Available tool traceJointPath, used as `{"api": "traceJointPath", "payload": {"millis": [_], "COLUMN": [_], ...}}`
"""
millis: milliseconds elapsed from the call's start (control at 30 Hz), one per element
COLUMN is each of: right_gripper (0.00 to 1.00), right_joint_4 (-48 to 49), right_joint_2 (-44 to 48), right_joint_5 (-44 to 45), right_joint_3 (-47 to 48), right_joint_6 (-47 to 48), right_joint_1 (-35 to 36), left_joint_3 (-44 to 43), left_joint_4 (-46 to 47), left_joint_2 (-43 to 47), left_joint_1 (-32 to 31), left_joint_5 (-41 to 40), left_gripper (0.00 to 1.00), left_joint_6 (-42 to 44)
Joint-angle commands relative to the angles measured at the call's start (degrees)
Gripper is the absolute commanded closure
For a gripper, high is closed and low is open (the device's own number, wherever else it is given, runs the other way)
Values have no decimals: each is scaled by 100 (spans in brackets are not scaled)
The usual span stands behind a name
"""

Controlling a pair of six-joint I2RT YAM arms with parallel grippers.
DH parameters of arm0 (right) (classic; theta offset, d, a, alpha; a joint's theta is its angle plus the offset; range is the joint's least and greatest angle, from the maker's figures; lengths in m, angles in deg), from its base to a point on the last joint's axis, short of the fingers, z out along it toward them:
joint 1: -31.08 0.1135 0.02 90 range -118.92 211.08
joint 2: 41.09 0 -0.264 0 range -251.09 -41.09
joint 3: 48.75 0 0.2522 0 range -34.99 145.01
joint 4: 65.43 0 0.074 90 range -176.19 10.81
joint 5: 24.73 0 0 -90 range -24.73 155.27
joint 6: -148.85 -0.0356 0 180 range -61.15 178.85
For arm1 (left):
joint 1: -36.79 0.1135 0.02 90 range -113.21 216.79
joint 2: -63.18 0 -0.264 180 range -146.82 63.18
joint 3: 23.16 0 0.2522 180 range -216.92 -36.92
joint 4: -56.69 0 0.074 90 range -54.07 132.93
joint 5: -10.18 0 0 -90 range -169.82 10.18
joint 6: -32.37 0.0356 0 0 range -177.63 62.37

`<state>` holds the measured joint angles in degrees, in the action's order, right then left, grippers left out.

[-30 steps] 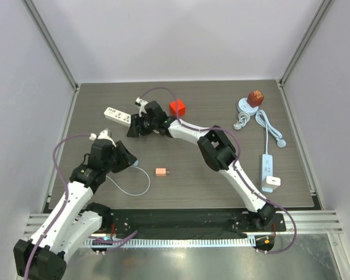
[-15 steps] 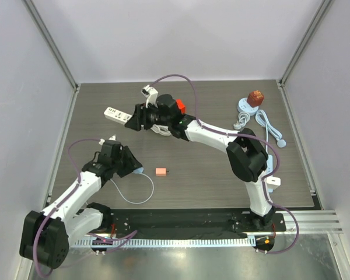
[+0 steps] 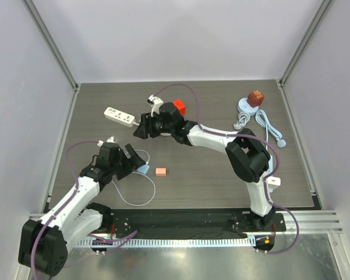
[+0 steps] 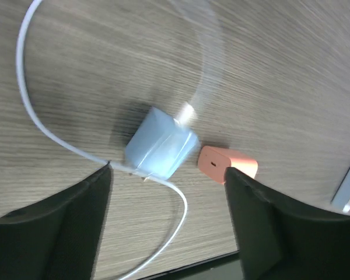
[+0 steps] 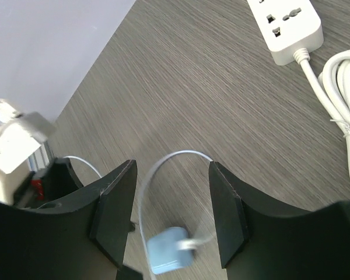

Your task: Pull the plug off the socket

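The light blue plug (image 3: pixel 144 169) lies on the table with its thin white cable (image 3: pixel 141 195) looped beside it, apart from the white socket strip (image 3: pixel 119 115) at the back left. My left gripper (image 3: pixel 134 159) is open just left of the plug. In the left wrist view the plug (image 4: pixel 160 143) rests on the wood ahead of the left gripper (image 4: pixel 169 233), touching neither finger. My right gripper (image 3: pixel 144 129) hovers open and empty between strip and plug. The right wrist view has the strip (image 5: pixel 286 23) at the top and the plug (image 5: pixel 169 251) below the right gripper (image 5: pixel 172 213).
A small pink adapter (image 3: pixel 161 172) lies just right of the plug. A red cube (image 3: pixel 177 107) sits behind the right arm. At the right are a second white strip (image 3: pixel 267 167), its coiled cord (image 3: pixel 268 125) and a round base with a brown-red object (image 3: pixel 255 97).
My left gripper opened and the plug dropped from it onto the table. The right gripper drew back from the socket strip toward the table's middle.
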<state>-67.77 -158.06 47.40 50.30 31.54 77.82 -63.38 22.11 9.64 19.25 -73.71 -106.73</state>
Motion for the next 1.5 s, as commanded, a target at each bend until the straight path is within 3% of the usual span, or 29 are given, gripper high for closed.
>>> {"api": "traceJointPath", "payload": {"millis": [0,33,100,267,400,433,700,767,800,833,900,933,1000,1167,1300,1467], "right_gripper": [42,42,41,41,39,37,30,25,23,13,6,1,0,0,0,0], "right_joint_4": [220,203,238,-8,-569,-814,-1967,-2301,-2415,-2686,-2960,-3231,-3557,-3770,-4347,-5701], "right_joint_2": [525,561,788,1369,1817,2001,3442,3994,4172,4373,4901,5042,5384,5851,6282,6309], "right_joint_5": [82,90,169,555,864,916,1469,1759,2378,2611,3209,3437,3963,3765,4088,5572], "right_joint_3": [-118,-171,-407,-944,-1269,-1305,-2033,-2279,-2542,-2666,-3053,-3167,-3413,-3897,-4205,-3758], "right_joint_6": [103,103,120,366,437,376,-186,-344,-519,-608,-836,-1003,-1162,-1312,-1364,-1426], "right_joint_1": [-33,-42,-42,-121,-411,-498,-1578,-1773,-1852,-2036,-2221,-2405,-2713,-3951,-4120,-4164], "left_joint_3": [-139,-210,-516,-1290,-1967,-2055,-2592,-2898,-3022,-3128,-3383,-3444,-3629,-4173,-4421,-3772], "left_joint_4": [70,-27,-403,-994,-837,-723,929,1166,1237,1316,1703,1861,2362,3601,4164,5096], "left_joint_2": [449,528,739,968,785,714,-419,-999,-1175,-1559,-1887,-2028,-2449,-3416,-4285,-4586], "left_joint_1": [-4,-4,-4,-4,-100,-257,-1847,-2147,-2409,-2551,-2858,-2912,-2931,-2931,-2931,-2922], "left_joint_5": [75,-65,-215,-750,-795,-769,-1304,-1402,-1445,-1507,-1560,-1525,-1437,-1140,-647,-303], "left_gripper": [13,6,2,2,3,7,11,11,11,11,11,11,11,11,11,11], "left_joint_6": [-56,-38,84,313,349,375,445,646,734,822,1130,1209,1385,1930,2440,2862]}}
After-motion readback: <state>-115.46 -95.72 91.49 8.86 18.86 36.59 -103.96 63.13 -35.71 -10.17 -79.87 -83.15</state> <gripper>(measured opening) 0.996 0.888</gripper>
